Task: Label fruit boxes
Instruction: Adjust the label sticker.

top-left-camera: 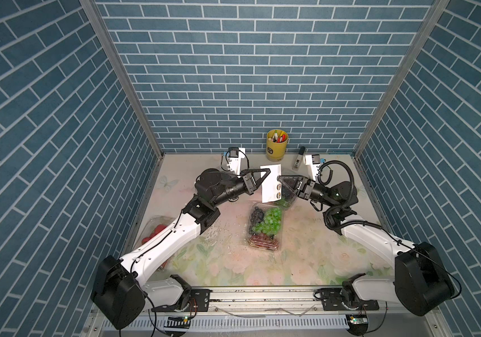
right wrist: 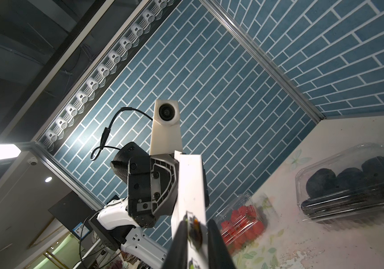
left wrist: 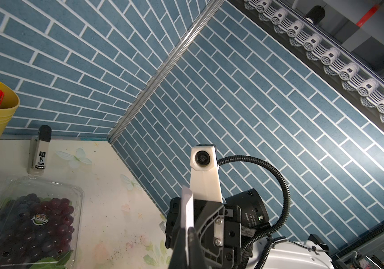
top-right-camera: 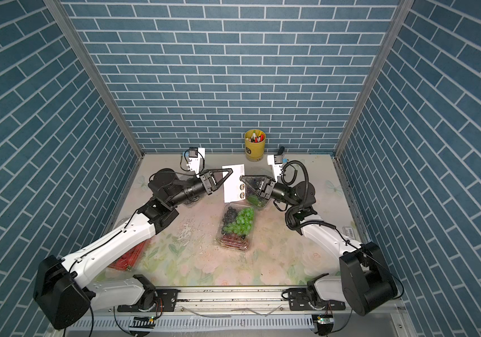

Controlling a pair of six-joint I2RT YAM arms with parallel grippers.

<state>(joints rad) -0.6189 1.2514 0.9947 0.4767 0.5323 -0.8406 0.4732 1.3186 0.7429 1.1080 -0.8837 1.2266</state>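
Left tool [top-left-camera: 267, 172] is clamped shut on the left edge of the sheet [top-left-camera: 268, 191], holding it upright above the counter [top-left-camera: 306, 256] at centre frame in both top views. Right tool [top-left-camera: 279, 178] meets the sheet from the opposite side, its jaws drawn almost together on the upper sticker [top-left-camera: 278, 185] at the right edge. Whether it has the sticker alone or the backing too, I cannot tell.

Boxes sit around this. The purple grapes [top-left-camera: 287, 200] are directly under the right tool. The mixed grapes [top-left-camera: 264, 227] lie just below the sheet in frame, long axis running up and down the picture. The strawberries [top-left-camera: 151, 230] are at lower left under the left arm, and the black berries [right wrist: 354, 181] show in the right wrist view.

Peeling looks like the step in hand. The right arm is nearer both grape boxes, so the sticker need only travel downward.
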